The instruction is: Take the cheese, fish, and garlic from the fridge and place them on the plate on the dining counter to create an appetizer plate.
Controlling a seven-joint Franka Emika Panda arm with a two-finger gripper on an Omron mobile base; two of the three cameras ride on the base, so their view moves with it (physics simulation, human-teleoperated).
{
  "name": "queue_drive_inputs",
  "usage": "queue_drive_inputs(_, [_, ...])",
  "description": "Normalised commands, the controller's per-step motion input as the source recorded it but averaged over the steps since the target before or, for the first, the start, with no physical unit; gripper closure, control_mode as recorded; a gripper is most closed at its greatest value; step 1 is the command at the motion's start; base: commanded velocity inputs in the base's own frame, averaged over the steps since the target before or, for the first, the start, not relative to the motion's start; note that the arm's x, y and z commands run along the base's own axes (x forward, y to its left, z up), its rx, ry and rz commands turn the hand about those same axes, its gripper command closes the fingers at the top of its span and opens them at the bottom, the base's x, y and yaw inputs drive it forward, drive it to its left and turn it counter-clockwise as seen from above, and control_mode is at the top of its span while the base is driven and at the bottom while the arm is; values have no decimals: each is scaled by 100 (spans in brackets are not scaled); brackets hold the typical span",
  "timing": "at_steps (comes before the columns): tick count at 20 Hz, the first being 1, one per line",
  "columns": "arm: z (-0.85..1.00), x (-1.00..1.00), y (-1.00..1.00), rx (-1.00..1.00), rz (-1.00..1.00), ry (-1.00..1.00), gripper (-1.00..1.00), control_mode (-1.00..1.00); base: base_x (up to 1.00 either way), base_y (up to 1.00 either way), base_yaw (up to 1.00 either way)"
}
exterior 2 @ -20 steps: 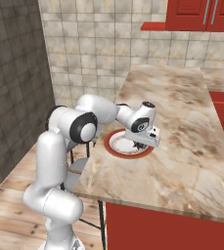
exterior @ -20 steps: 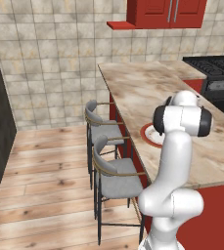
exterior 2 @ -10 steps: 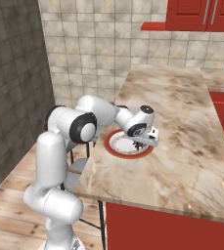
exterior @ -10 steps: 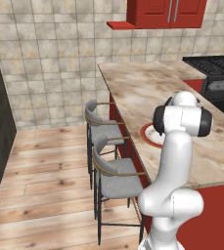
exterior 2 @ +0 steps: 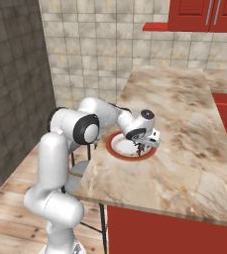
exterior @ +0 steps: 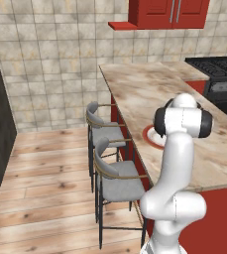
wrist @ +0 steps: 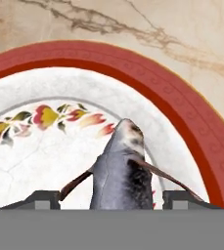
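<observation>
The tool [exterior 2: 143, 147] is hanging low over the plate [exterior 2: 116, 149], which is sitting on the beige marbled surface [exterior 2: 184, 129] near its edge on the stool side. In the hand view the two dark fingertips [wrist: 40, 199] are standing well apart at either side of the fish [wrist: 121, 171], with a clear gap showing between each tip and the grey body, so the tool is standing open and is gripping nothing. The fish is lying on the white centre of the plate [wrist: 191, 132], its narrow end pointing toward the broad red rim, with thin dark fins sticking out to both sides. A painted spray of red and yellow flowers is running across the plate's white centre beside the fish. In the left base view the arm's elbow is covering most of the plate [exterior: 148, 135], leaving a slice of red rim and white centre showing. Two grey stools [exterior: 116, 174] are standing against the red base of the surface, over a wooden floor [exterior: 40, 183]. Red wall cabinets [exterior: 169, 12] are hanging above the tiled wall.
</observation>
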Motion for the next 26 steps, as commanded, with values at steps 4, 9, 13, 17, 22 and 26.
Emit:
queue_drive_inputs(4, [6,-7,0,0,0,-11,-100,-100,0,0,0])
queue_drive_inputs(9, [90,-92,0,0,0,-16,-100,-100,0,0,0])
queue_drive_inputs(13, [100,-100,1,0,0,-11,-100,-100,0,0,0])
queue_drive_inputs(17, [100,-100,23,0,0,0,-100,-100,0,0,0])
queue_drive_inputs(22, [100,-97,65,-2,1,9,-100,-100,0,0,0])
queue_drive_inputs(26, [100,-75,76,-5,6,22,-100,-100,0,0,0])
